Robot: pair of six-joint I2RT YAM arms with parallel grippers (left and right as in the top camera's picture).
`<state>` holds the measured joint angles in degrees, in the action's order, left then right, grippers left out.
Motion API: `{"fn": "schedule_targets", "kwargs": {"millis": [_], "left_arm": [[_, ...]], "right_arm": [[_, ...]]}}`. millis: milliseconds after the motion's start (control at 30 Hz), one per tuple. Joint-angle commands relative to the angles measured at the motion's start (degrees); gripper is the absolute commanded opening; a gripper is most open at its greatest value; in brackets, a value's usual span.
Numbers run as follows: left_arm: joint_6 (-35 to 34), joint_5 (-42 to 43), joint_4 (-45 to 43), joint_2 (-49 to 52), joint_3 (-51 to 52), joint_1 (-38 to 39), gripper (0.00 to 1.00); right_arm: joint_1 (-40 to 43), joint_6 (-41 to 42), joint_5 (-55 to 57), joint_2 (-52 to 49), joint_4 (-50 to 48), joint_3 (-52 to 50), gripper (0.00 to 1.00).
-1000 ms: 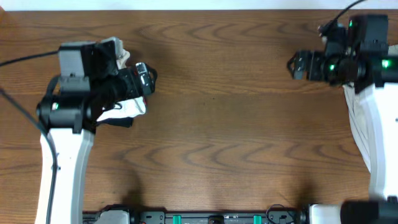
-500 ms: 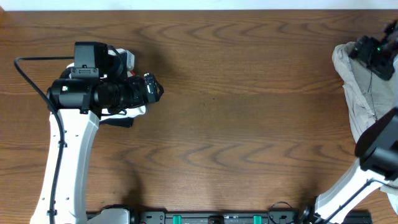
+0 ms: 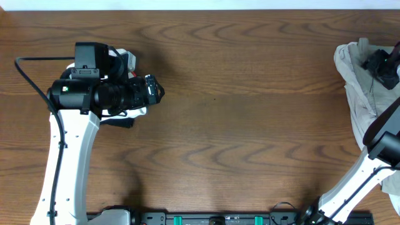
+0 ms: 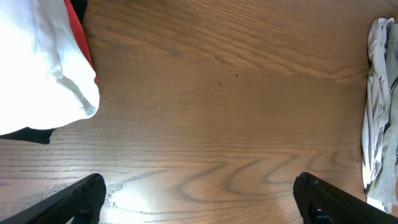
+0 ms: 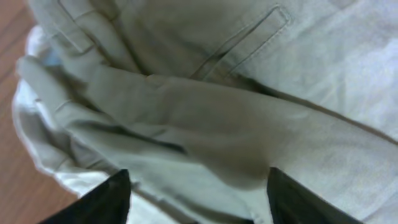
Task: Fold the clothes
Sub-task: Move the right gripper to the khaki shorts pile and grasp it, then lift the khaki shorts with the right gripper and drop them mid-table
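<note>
A crumpled beige garment (image 3: 361,87) lies at the table's right edge; it fills the right wrist view (image 5: 211,106) and shows at the right of the left wrist view (image 4: 378,106). My right gripper (image 3: 379,62) is closing, its fingers (image 5: 199,199) right over the beige cloth. A pile of white, red and black clothes (image 3: 125,87) lies at the left under my left arm, also in the left wrist view (image 4: 43,68). My left gripper (image 3: 155,91) is open and empty above bare wood (image 4: 199,205).
The wooden table (image 3: 250,125) runs between the two piles. A black cable (image 3: 31,65) loops at the left arm. The arm bases stand along the front edge (image 3: 212,219).
My right arm has swung from the table's upper right out to the beige garment at the right edge and lowered onto it. My left arm shifted a little, then held still.
</note>
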<state>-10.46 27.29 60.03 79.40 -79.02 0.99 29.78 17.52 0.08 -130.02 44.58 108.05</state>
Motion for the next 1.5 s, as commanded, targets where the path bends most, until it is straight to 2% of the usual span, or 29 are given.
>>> {"fn": "schedule_targets", "kwargs": {"millis": [0,133,267,367,500,667,833,1067,1367,1467], "left_arm": [[1.0,0.6,0.5,-0.3,-0.9,0.2,0.98],[1.0,0.6,1.2,-0.3,-0.9,0.2,0.98],[1.0,0.6,2.1,-0.3,-0.9,0.2,0.98],[1.0,0.6,2.3,-0.3,-0.9,0.2,0.98],[1.0,0.6,2.3,-0.3,-0.9,0.2,0.98],[1.0,0.6,2.3,-0.3,-0.9,0.2,0.98],[1.0,0.6,1.9,-0.8,-1.3,0.2,0.98],[1.0,0.4,1.8,-3.0,-6.1,0.2,0.98],[1.2,-9.2,1.9,-8.7,-13.5,0.2,0.98],[2.4,-9.5,2.2,-10.6,-13.6,0.2,0.98]], "right_arm": [[0.2,0.7,2.8,-2.1,-0.3,1.2,0.53],[0.3,0.6,4.7,-2.3,-0.3,1.2,0.34],[0.2,-1.1,4.2,-1.2,0.6,1.2,0.02],[-0.3,-2.1,0.4,1.5,1.5,1.4,0.01],[-1.8,-7.0,-10.3,7.9,1.8,1.4,0.01],[-5.7,-9.0,-23.6,17.5,2.1,1.3,0.01],[-12.7,-9.1,-23.9,21.7,4.1,1.3,0.01],[-23.5,-11.6,-24.3,21.7,6.3,1.3,0.01],[-40.7,-16.6,-24.4,21.8,10.8,1.3,0.01],[-43.2,-16.8,-18.8,23.1,10.5,1.6,0.01]]}}
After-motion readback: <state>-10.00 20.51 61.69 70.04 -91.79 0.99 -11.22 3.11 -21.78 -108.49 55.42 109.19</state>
